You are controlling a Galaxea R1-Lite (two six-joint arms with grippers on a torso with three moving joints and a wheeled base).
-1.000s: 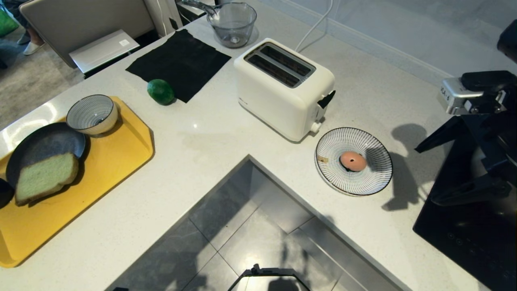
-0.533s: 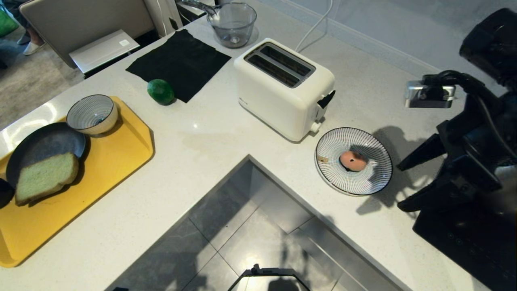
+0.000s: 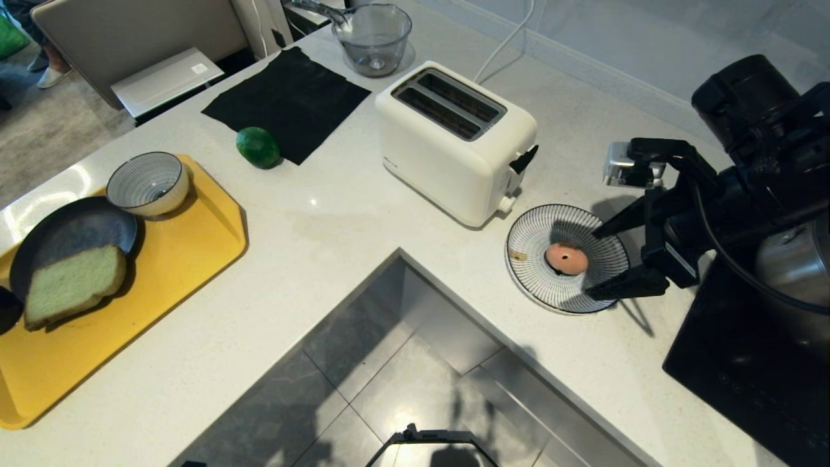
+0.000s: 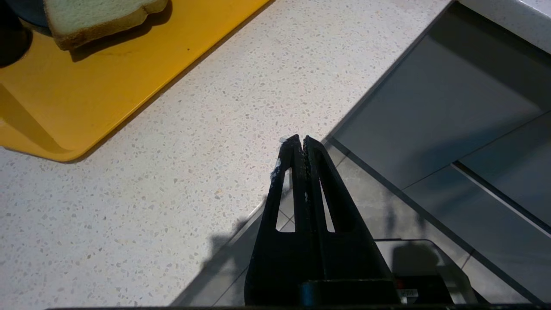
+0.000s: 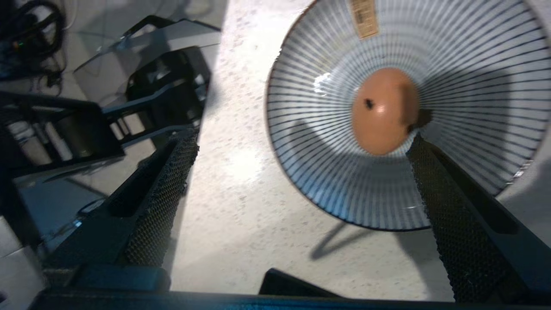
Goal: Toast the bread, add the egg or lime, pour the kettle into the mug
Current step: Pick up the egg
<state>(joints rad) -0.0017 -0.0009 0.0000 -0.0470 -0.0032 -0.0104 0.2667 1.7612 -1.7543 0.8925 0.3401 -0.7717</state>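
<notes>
active arm: right gripper (image 3: 593, 263), at the right of the counter, over the right rim of the striped plate (image 3: 603, 288).
jaw state: spread wide, nothing between them. One finger sits over the plate's far-right rim, the other over its near-right rim.
target: egg (image 3: 567, 259) lies in the middle of the plate, just right of the toaster (image 3: 454, 139).
key relation: egg is left of the gripper, just beyond the fingertips. In the right wrist view the egg (image 5: 384, 110) is off-centre in the gap, close beside one finger's tip (image 5: 419, 148) and well apart from the other. Contact not visible; I read it as apart.
egg axis: long axis looks roughly left-right in the head view, dark spot end toward the near side. Low confidence on that.
next move (judgement): shift so the egg centres between the fingers, then descend and clench gently. Risk: the near fingertip nudges the egg, it rolls in the dished plate.
nearer arm: right, clearly. Left gripper (image 4: 300, 144) is clenched empty, parked over the near counter edge, not in the head view.
other items: bread (image 3: 72, 283) on the dark plate (image 3: 65, 230) on the yellow tray (image 3: 188, 243), far left. Lime (image 3: 257, 146) by the black cloth (image 3: 288, 100), left of the toaster. Toaster slots empty.
kettle/mug: can't identify either for sure.
</notes>
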